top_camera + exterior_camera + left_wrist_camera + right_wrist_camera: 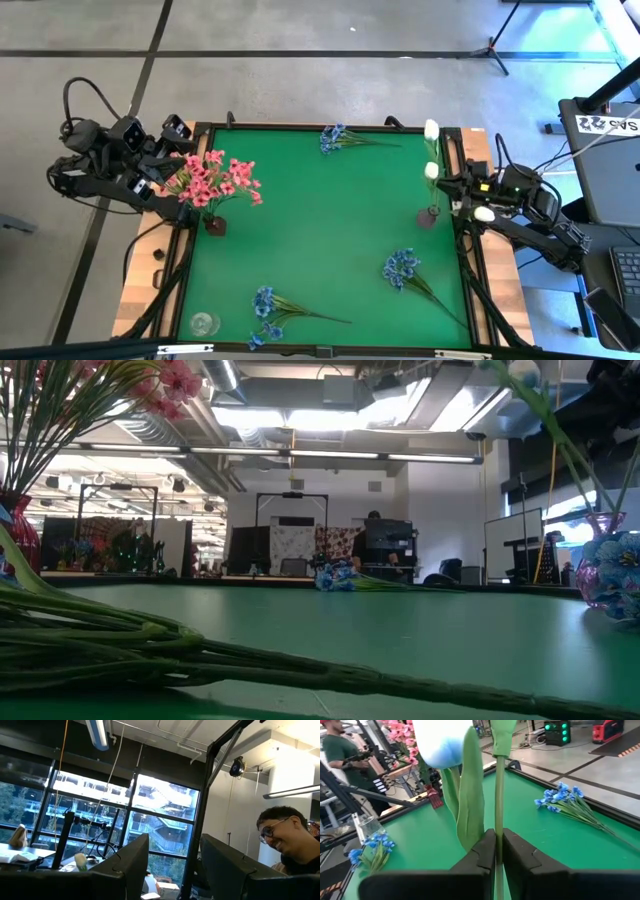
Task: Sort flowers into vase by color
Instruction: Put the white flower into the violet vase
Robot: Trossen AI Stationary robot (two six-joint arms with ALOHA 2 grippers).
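Evidently the step in hand was delivery of a white flower [442, 742] to the small vase [428, 216] at the right side of the green table [330, 230], where two white buds [431, 130] already stood. To do it well, the stem [499, 810] would need to hang plumb over the vase mouth before release, and the descent should be slow enough not to tip the vase. The right gripper [498, 851] sat at the table's right edge, just beside that vase, its fingers [482, 852] pressed together on the thin green stem, with the leaf and bud rising beyond them. The left gripper [170, 135] waited beyond the table's left edge, behind the pink flowers [213, 178] standing in a dark vase [215, 226]; its fingers stood apart and held nothing. Three blue sprigs [402, 268] lay loose on the table, not yet sorted, and a clear glass vase [203, 323] stood near the front left corner.
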